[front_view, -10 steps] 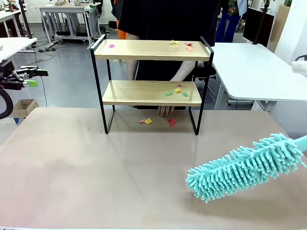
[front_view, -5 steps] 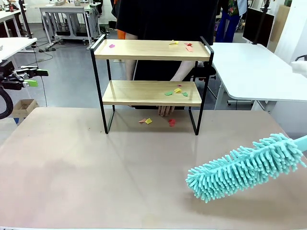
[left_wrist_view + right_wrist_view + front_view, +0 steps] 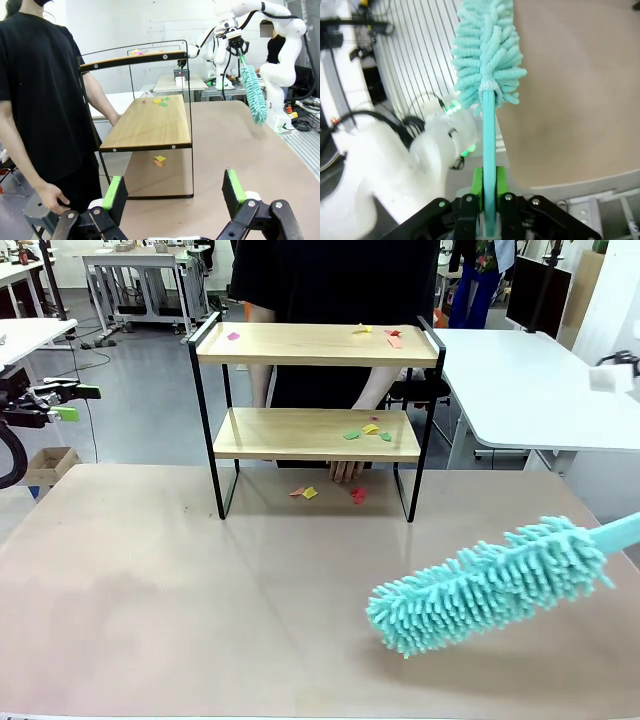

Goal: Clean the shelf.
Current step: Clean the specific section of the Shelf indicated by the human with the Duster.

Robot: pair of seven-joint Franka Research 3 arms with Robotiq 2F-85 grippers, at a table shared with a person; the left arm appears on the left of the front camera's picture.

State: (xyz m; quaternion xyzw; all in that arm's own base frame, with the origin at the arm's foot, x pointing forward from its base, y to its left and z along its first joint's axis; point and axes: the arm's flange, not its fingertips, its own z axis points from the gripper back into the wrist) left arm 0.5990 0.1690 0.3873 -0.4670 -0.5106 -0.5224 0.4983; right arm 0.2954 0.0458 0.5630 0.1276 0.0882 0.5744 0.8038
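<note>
Beige table (image 3: 150,590), upper centre: two-tier shelf (image 3: 315,345) strewn with paper scraps (image 3: 370,428). Lower right, teal duster (image 3: 480,585), handle cut off at frame edge, clamped by right gripper (image 3: 489,182). Left gripper (image 3: 174,187) spread wide, empty.

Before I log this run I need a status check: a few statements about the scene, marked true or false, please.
The right gripper is shut on the handle of the fluffy turquoise duster. True.
The duster's head is brushing the black-framed two-tier wooden shelf. False: it is over the beige table, apart from the shelf.
Coloured paper scraps lie on both boards. True.
The left gripper holds a cloth. False: it is open and empty.
The table under the shelf is bare. False: a few scraps lie there.
</note>
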